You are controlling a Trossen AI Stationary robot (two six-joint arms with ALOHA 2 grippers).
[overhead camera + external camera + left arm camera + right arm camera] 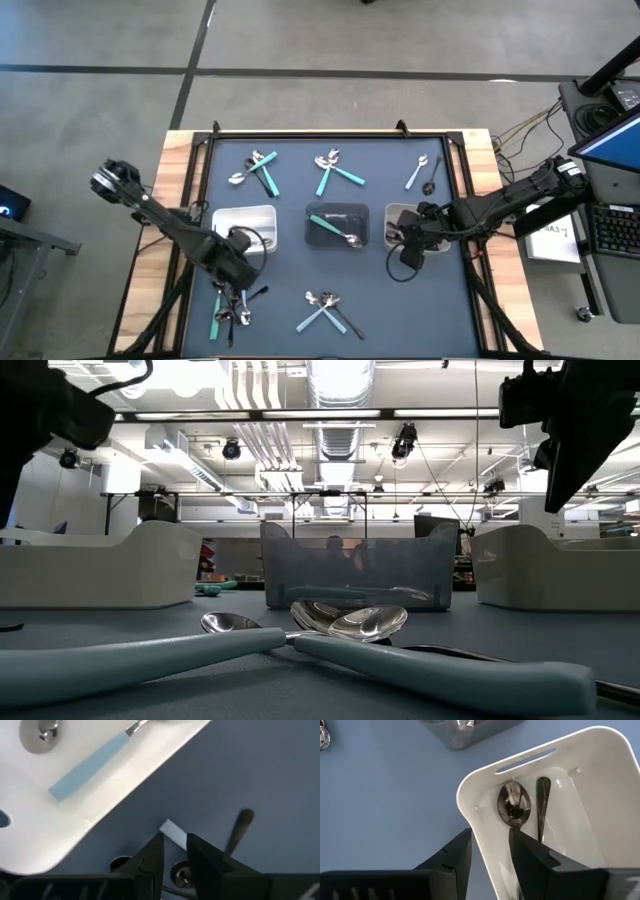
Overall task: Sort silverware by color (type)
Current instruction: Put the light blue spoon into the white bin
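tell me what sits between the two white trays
The grey middle tray, holding a teal-handled piece, sits between the left white tray and right white tray, clearest in the high view.

No readable text, label, brand, number or sign in any view. White sheet (pixel 556 240) beside table, right of right arm: dark printed marks present, too small to read. Keyboard (pixel 612 228) at right edge: key legends not legible. Trays, silverware, mat: no markings seen. Room behind table in low view: no legible signage.
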